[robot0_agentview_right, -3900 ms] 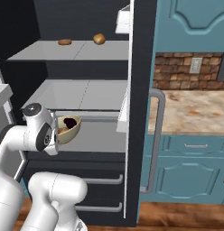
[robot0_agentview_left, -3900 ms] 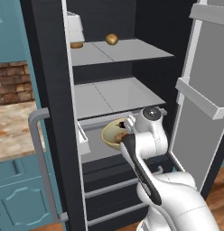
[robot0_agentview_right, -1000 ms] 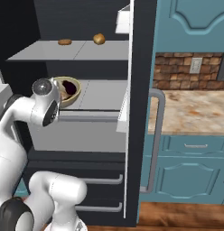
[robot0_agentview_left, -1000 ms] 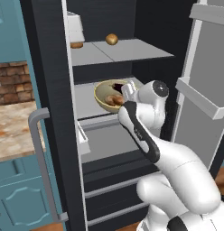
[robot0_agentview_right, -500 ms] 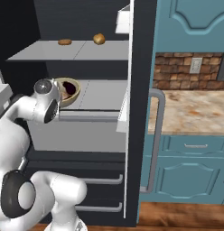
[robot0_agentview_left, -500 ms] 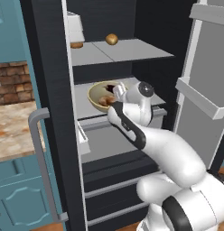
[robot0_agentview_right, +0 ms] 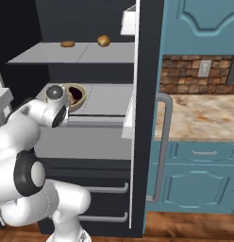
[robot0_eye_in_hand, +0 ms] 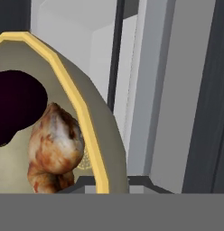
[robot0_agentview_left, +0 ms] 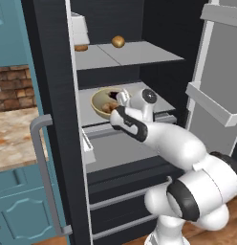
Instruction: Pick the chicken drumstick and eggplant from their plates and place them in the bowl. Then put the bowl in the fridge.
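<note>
Gripper [robot0_agentview_left: 121, 98] clamped on bowl [robot0_agentview_left: 102, 101] rim at 3 o'clock, eggplant [robot0_eye_in_hand: 14, 106] and drumstick [robot0_eye_in_hand: 55, 146] inside, over fridge [robot0_agentview_left: 134, 57] middle shelf.

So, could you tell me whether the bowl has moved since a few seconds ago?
Yes. The bowl has risen from below the middle fridge shelf to its level, over its left part.

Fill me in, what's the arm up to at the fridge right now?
The gripper is shut on the rim of the bowl and has it at the middle shelf of the open fridge. The chicken drumstick and the eggplant are already inside the bowl. Whether the bowl rests on the shelf yet is hard to tell.
</note>
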